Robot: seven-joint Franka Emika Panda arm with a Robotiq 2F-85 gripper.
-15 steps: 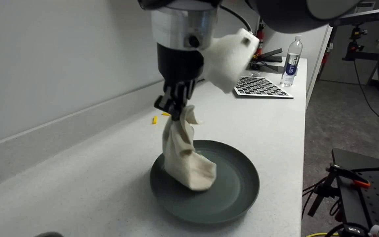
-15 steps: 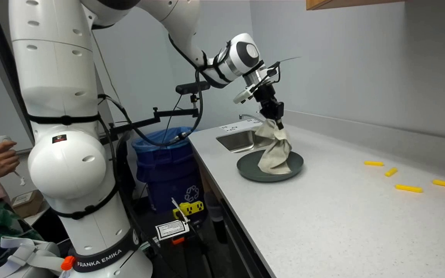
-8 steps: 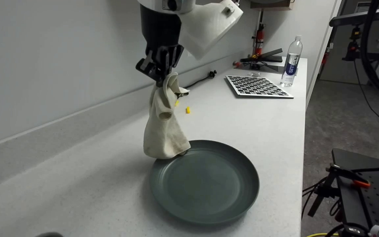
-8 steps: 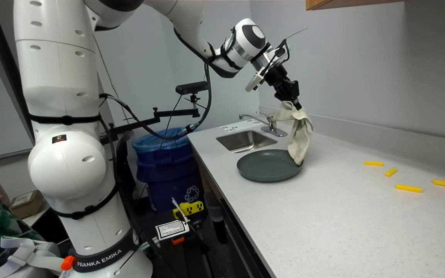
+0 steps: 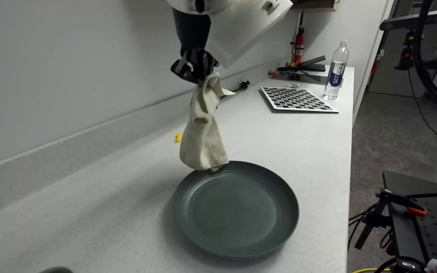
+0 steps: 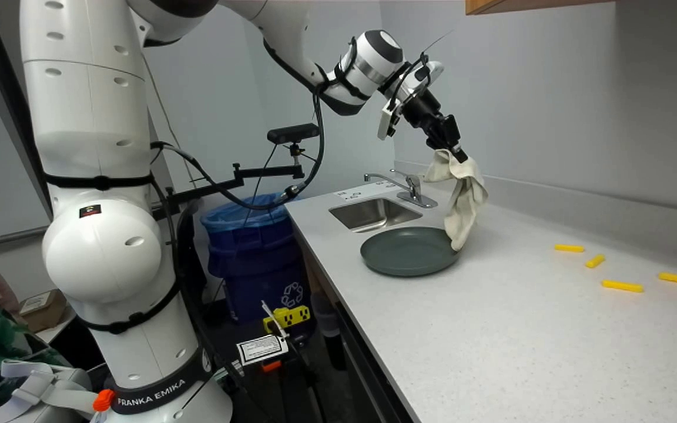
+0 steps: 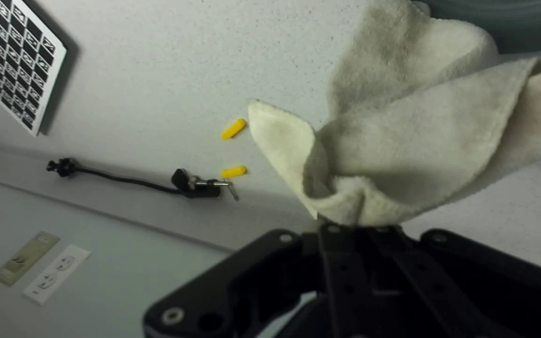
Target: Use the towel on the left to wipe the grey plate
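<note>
The grey-green plate (image 5: 237, 212) lies flat on the white counter and shows in both exterior views (image 6: 406, 252). A corner of the plate also shows in the wrist view (image 7: 514, 26). My gripper (image 5: 202, 80) is shut on the top of a cream towel (image 5: 203, 140). The towel hangs down in folds at the plate's rim, on the wall side (image 6: 463, 205). Its lower end overlaps the rim in both exterior views; I cannot tell whether it touches. In the wrist view the towel (image 7: 416, 131) bunches at the closed fingertips (image 7: 357, 227).
Several yellow sticks (image 6: 622, 286) lie on the counter. A sink (image 6: 375, 214) with a faucet (image 6: 414, 191) is near the plate. A checkered board (image 5: 298, 99) and a bottle (image 5: 336, 72) stand farther along. A black clamp with cable (image 7: 195, 184) lies by the wall.
One second ago the towel lay over the plate's inner surface. My gripper has lifted it and carried it toward the wall to the rim. In the last half second the gripper tilted and shifted slightly.
</note>
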